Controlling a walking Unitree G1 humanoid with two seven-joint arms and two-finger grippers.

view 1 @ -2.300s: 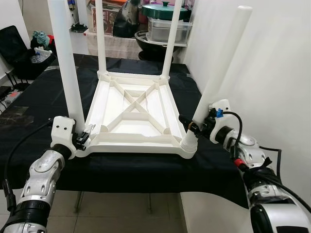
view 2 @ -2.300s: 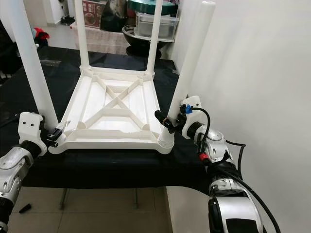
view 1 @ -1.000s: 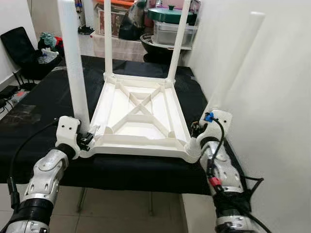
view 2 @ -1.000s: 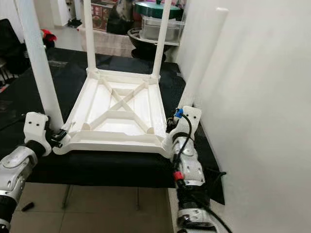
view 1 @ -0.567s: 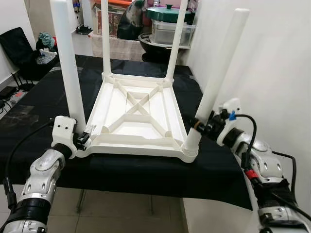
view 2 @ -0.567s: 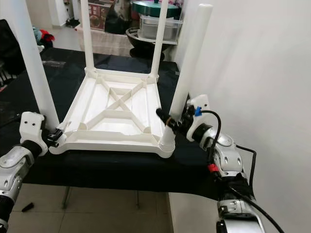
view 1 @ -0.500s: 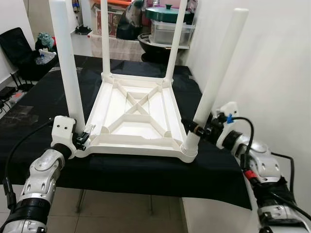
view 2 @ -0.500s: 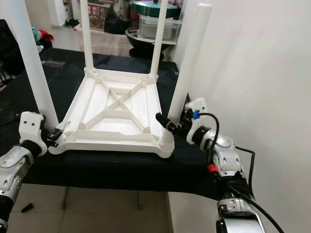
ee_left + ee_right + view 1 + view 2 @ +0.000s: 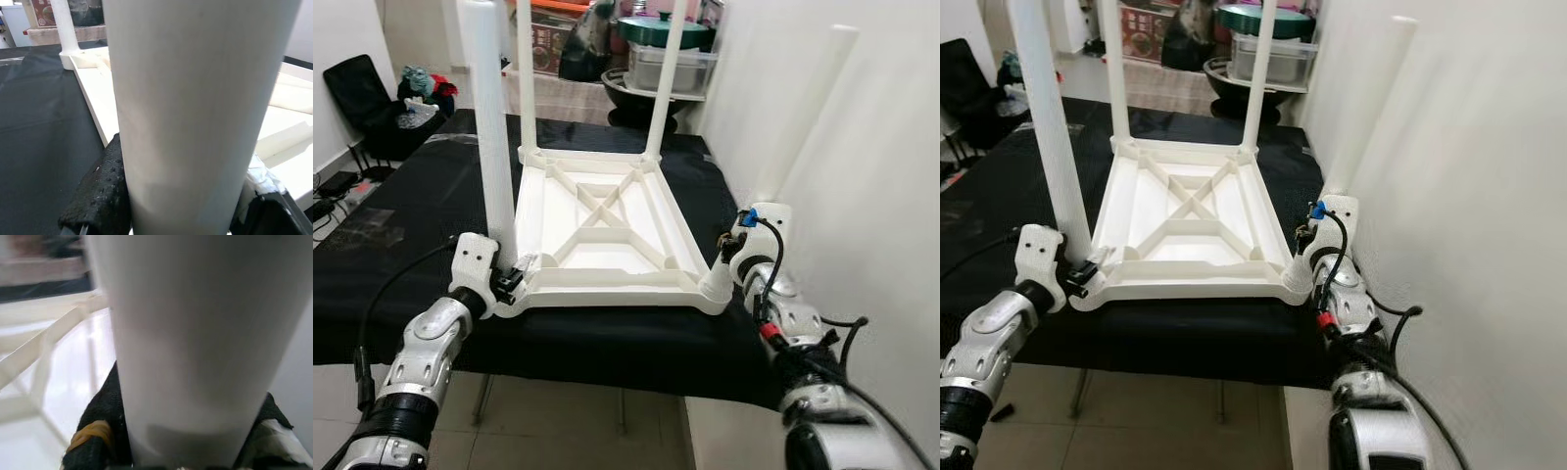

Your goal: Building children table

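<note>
Left pincer (image 9: 509, 284) clamps near-left leg (image 9: 490, 127); right pincer (image 9: 729, 257) clamps near-right leg (image 9: 800, 113). Uneven push could tip the table (image 9: 607, 230) off the bench's (image 9: 401, 255) near edge.

We note two silver jointed arms with black bands, the left arm (image 9: 423, 357) at the frame's lower left and the right arm (image 9: 795, 333) at lower right, each ending in a white wrist housing. A black cable (image 9: 382, 299) loops along the left one; the right carries black cabling, a blue connector (image 9: 750, 217) and a red band (image 9: 767, 331). In the wrist views we see black textured fingers (image 9: 100, 191), one on the right wrapped with a yellow band (image 9: 87, 433).
</note>
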